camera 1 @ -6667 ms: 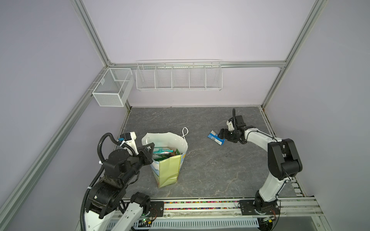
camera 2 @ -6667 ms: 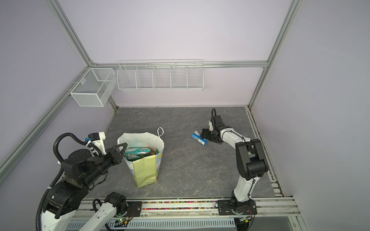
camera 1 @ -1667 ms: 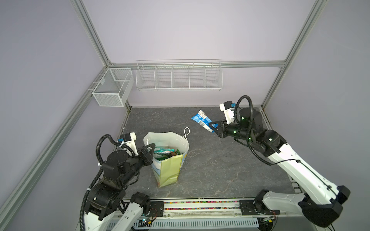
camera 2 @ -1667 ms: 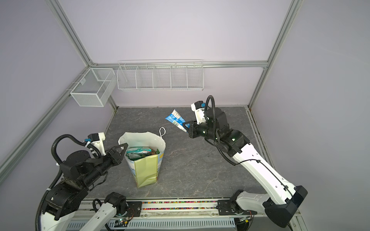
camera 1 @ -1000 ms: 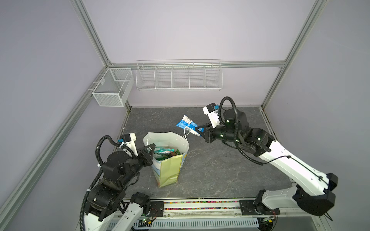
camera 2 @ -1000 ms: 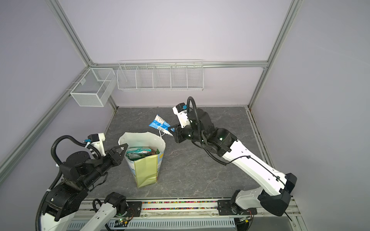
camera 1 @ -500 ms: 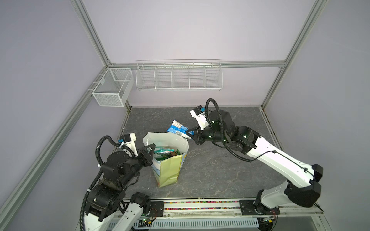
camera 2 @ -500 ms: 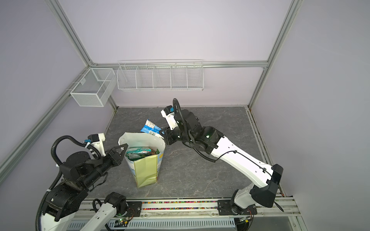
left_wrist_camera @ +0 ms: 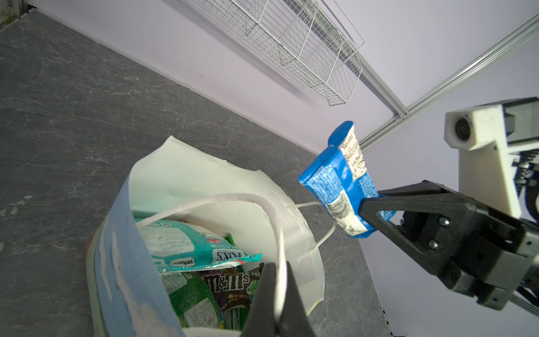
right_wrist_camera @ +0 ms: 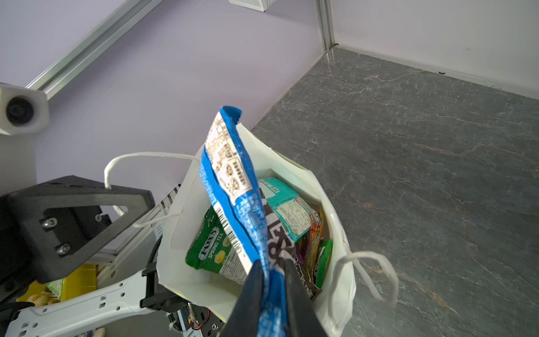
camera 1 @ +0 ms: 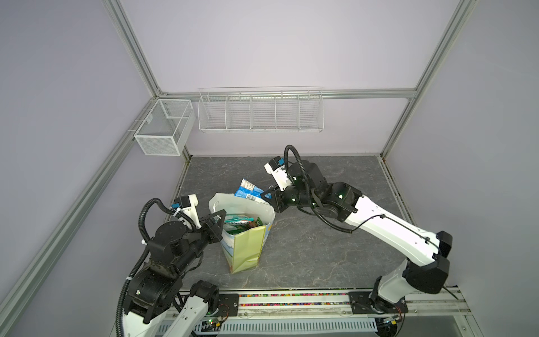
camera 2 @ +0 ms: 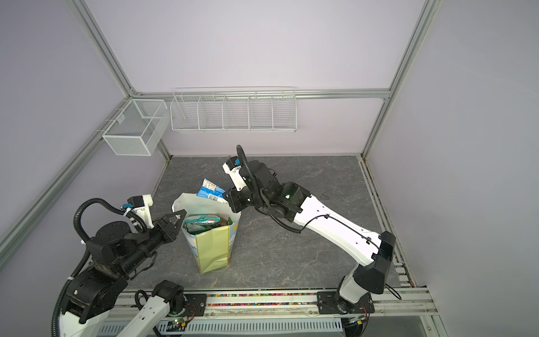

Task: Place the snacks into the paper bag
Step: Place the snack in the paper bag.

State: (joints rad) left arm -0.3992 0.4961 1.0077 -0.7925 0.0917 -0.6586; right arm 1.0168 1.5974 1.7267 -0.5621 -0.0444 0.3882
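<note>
Obs: blue packet (camera 1: pixel 248 191) is in the air at 12 o'clock of the paper bag (camera 1: pixel 246 251) mouth, over the far rim, with its free end tilted up. The top views do not settle whether it hangs fully above the opening or partly outside the rim. The right wrist view puts its lower end over the contents.

Grip: my right gripper (camera 1: pixel 268 199) is clamped on the packet's near end, jaws almost together with only crimped foil between them. They sit at 2 o'clock of the mouth, and the packet projects from them toward 10 o'clock. I judge the end hold lets the free length enter first while my fingers stay clear of the paper.

Bag: upright at 8 o'clock of the table (camera 1: pixel 320 262). My left gripper (camera 1: pixel 220 217) is closed on a cord handle at 9 o'clock. This presumably spreads the mouth and stops the bag tipping. One cord handle (right_wrist_camera: pixel 367 271) droops outside on my right arm's side.

Contents: teal packet (left_wrist_camera: pixel 186 248) on top, green packet (right_wrist_camera: pixel 210 248) beside it, more beneath, stacked high.

Judgement: no other packet lies on the table, so this looks like the last carry, with release not yet made. Next I would shift toward 8 o'clock and lower before letting go, or the packet may slide off the pile
</note>
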